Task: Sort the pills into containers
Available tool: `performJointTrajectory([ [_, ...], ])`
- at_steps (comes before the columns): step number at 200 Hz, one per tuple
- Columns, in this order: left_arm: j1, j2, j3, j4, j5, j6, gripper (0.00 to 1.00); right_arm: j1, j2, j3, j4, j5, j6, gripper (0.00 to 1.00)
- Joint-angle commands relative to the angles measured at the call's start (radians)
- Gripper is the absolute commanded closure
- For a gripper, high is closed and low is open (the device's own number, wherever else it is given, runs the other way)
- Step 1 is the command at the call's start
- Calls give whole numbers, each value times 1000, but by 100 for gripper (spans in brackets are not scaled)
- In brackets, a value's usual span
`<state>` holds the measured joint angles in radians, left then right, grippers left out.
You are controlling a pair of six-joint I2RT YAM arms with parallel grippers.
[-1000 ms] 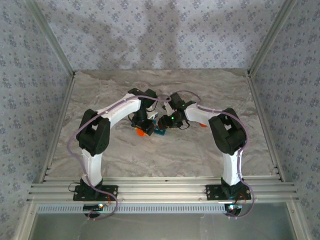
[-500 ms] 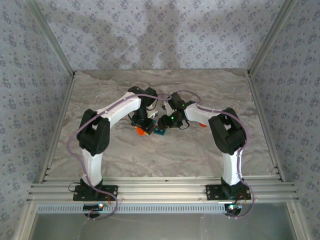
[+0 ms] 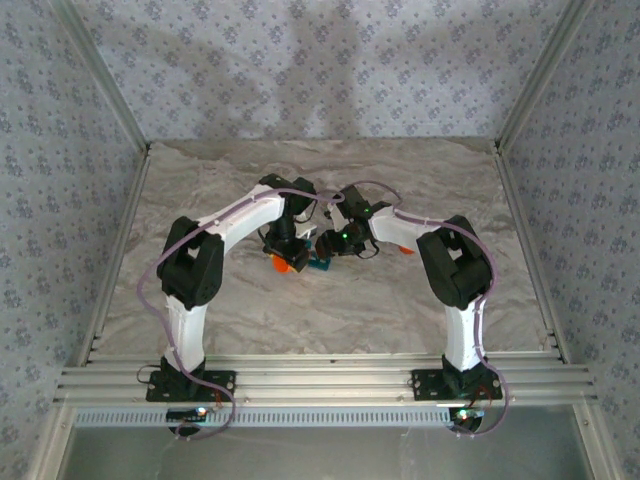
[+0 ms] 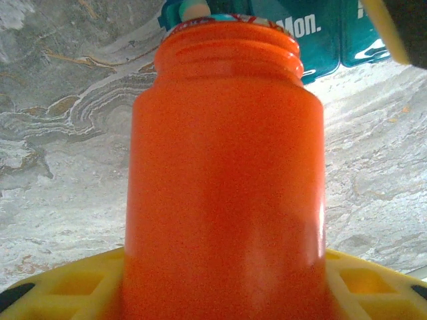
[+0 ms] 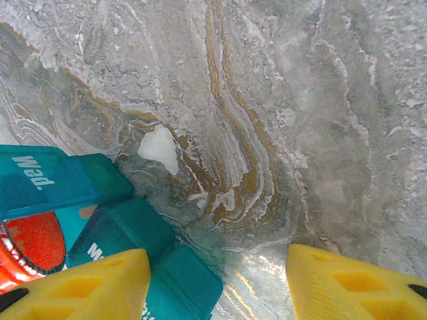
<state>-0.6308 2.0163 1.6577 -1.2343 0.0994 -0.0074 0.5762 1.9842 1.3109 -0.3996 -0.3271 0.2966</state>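
Containers (image 5: 127,233): teal strip lay mid-surface (image 5: 320,100). Looked light, stiff, slick plastic, likely to skid; best steadied by end wall. Left claw (image 4: 223,287) clenched orange bottle (image 4: 227,167), mouth at strip. Right claw (image 5: 217,267) released, hovered just right.

left arm (image 3: 235,220): reaching inward, jaws clamped on orange bottle (image 4: 227,187) | right arm (image 3: 462,330): reaching inward, jaws apart

Marbled grey tabletop (image 5: 300,100), enclosed by floral-patterned walls (image 3: 320,70).
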Motion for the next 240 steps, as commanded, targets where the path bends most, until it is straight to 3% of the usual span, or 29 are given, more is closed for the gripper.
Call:
performJointTrajectory([
  [1, -3, -4, 5, -25, -16, 12, 100, -2, 46, -2, -55, 28, -25, 42],
  [240, 33, -284, -396, 441, 87, -66, 100, 1, 19, 6, -90, 43, -25, 42],
])
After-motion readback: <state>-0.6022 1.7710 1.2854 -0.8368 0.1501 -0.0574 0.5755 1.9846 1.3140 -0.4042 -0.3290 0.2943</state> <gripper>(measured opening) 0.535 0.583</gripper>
